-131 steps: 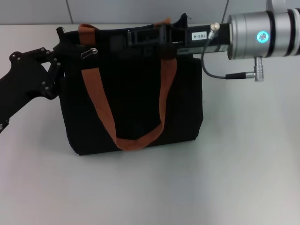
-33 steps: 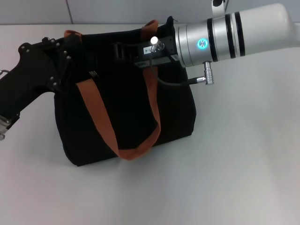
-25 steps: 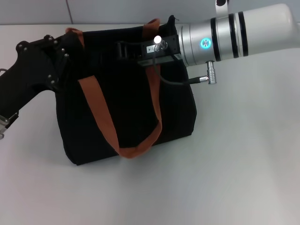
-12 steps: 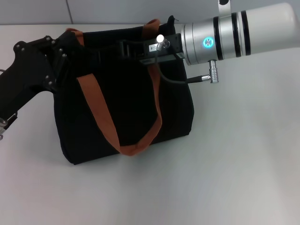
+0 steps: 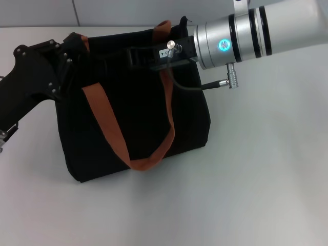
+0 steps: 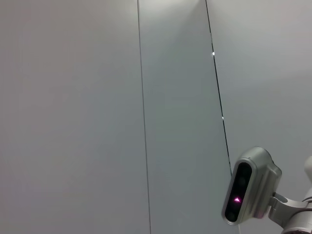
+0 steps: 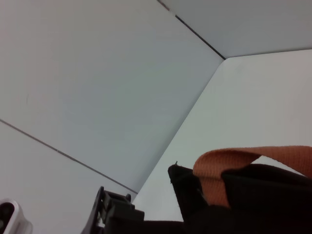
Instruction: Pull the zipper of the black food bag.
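The black food bag (image 5: 138, 118) stands in the middle of the white table in the head view, leaning a little, with an orange-brown strap (image 5: 105, 123) looping down its front. The zipper pull is hidden. My left gripper (image 5: 69, 51) is at the bag's top left corner, pressed against the fabric. My right gripper (image 5: 134, 54) reaches in from the right and lies along the bag's top edge, near the right strap. The right wrist view shows the bag's top corner (image 7: 187, 187), a strap (image 7: 243, 163) and the left gripper (image 7: 114, 214) beyond it.
The white table (image 5: 256, 179) extends in front of and to the right of the bag. A grey panelled wall (image 5: 128, 10) runs behind it. A cable and plug (image 5: 225, 82) hang under my right wrist. The left wrist view shows only wall panels and the right wrist's camera (image 6: 248, 187).
My right arm has come down a little and moved left along the bag's top. The bag has shifted slightly left and leans more. My left arm has barely moved.
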{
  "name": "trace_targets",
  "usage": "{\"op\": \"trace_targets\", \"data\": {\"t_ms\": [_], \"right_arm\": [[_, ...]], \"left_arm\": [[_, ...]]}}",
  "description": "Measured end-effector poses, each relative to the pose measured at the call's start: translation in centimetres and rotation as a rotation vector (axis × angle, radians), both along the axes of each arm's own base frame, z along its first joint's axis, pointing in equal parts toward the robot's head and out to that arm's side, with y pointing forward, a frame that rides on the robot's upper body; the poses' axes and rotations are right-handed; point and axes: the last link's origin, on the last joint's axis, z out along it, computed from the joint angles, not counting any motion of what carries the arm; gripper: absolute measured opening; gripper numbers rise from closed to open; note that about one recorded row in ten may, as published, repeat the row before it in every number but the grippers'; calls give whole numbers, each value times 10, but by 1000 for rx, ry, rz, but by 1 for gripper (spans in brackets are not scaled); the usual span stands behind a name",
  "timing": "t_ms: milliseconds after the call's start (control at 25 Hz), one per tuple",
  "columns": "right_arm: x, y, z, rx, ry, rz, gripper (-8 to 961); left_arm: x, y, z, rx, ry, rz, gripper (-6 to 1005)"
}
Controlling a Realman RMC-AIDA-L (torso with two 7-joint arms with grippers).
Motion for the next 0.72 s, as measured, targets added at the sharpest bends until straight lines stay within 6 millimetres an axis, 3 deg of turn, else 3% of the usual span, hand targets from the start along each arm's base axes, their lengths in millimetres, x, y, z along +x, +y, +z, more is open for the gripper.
{"op": "trace_targets", "data": {"t_ms": [480,720], "right_arm": [[-1,1,1,15,-33,45,294],[-3,1,2,23,-44,70,72]], "left_arm": [[-1,0,1,2,-4,2,100],[-1,-1,1,2,-5,0,103]]}}
